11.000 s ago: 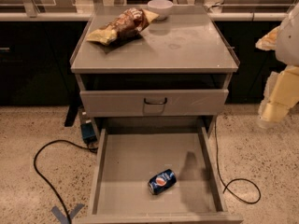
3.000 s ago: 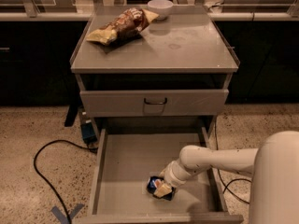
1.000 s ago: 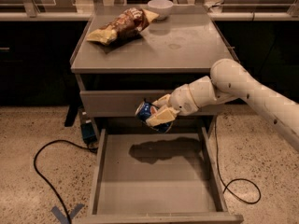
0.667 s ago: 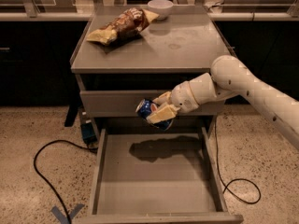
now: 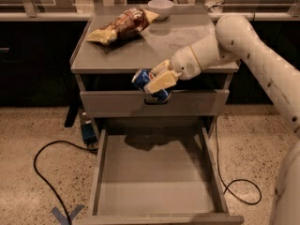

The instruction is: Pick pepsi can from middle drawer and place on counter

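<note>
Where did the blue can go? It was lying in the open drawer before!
The gripper reached down into the middle drawer, closed its jaws on the pepsi can and lifted it out. Now it holds the can up at the front edge of the counter, not yet on top. The snack bag and white bowl stayed on the counter, and the drawer stayed open.

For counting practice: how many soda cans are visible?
1: the small blue soda can, held by the tool at the grey metal counter's front edge, above the grey drawer.
</note>
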Robot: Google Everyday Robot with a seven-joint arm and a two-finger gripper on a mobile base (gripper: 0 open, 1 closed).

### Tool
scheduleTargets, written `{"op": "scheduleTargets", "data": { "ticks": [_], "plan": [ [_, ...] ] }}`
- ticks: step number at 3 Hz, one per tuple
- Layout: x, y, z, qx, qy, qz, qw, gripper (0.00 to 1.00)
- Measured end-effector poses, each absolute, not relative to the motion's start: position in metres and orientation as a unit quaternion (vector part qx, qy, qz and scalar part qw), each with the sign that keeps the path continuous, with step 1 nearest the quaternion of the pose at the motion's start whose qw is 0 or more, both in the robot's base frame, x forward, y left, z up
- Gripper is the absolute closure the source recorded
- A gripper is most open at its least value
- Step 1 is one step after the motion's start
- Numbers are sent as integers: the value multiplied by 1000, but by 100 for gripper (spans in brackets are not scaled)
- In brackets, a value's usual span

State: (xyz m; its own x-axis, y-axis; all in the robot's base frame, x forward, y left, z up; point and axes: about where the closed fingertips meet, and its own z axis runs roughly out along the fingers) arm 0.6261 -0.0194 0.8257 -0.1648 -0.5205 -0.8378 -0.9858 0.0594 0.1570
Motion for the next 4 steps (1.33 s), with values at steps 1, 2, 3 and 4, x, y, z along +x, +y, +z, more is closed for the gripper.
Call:
{"op": "scheduleTargets", "data": {
  "ticks": [1, 2, 3, 4],
  "plan": [
    [648, -7, 870, -585, 646, 385, 303, 100],
    [678, -7, 923, -587, 634, 361, 350, 100],
    [702, -7, 972, -596, 628, 306, 397, 100],
    [730, -21, 999, -590, 633, 251, 434, 100]
  ]
}}
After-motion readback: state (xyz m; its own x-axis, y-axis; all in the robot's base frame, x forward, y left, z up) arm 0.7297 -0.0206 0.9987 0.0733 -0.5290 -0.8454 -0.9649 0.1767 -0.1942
